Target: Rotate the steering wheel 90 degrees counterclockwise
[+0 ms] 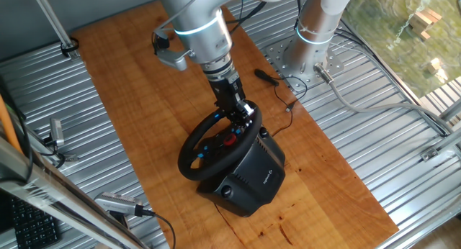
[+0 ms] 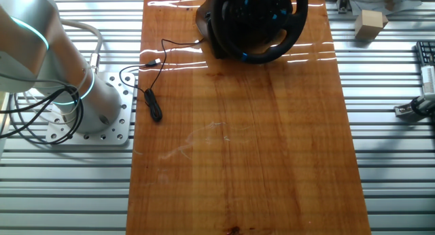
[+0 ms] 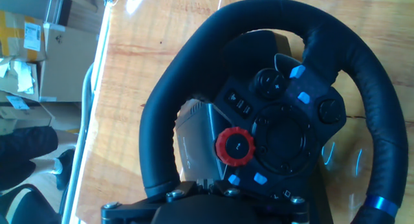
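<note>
Hand view puts the gripper (image 1: 243, 114) at the steering wheel (image 3: 272, 140) rim, its grip unclear, so follow the rim's arc counterclockwise, not a straight pull.

A robotics lab: a wooden board (image 1: 144, 98) lies on a ribbed metal bench (image 1: 374, 112), the arm's base plate (image 2: 102, 130) bolted at nine o'clock, cardboard boxes (image 3: 26, 49) stacked beyond.

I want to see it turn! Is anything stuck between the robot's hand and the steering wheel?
Nothing visible is. The gripper is already right at the steering wheel, by the rim's upper edge. The bundled black cable lies apart on the table.
</note>
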### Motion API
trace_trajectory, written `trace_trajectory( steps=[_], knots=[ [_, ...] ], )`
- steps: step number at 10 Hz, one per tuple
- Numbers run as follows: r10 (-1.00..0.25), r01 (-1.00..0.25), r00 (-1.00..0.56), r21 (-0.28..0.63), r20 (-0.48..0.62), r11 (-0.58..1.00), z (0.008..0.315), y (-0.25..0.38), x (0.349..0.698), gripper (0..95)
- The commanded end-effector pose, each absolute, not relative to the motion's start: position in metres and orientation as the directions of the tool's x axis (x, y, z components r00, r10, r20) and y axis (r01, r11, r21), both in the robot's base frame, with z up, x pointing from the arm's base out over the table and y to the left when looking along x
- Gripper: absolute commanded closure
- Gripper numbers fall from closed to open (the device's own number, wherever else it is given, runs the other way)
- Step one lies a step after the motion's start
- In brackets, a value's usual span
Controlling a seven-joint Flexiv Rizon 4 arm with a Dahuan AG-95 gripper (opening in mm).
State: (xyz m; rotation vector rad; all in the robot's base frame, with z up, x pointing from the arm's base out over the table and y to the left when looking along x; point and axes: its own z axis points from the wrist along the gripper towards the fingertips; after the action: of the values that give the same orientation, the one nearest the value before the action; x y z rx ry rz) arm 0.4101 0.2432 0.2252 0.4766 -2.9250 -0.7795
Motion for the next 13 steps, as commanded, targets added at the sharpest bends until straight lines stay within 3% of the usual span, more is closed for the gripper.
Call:
trace_trajectory(
  steps=[1, 13],
  knots=[
    [-0.326, -0.282, -0.946, 0.502, -0.001, 0.818, 0.226, 0.242, 0.409, 95.0],
    [-0.359, -0.306, -0.933, 0.506, 0.007, 0.806, 0.225, 0.228, 0.405, 95.0]
  ],
)
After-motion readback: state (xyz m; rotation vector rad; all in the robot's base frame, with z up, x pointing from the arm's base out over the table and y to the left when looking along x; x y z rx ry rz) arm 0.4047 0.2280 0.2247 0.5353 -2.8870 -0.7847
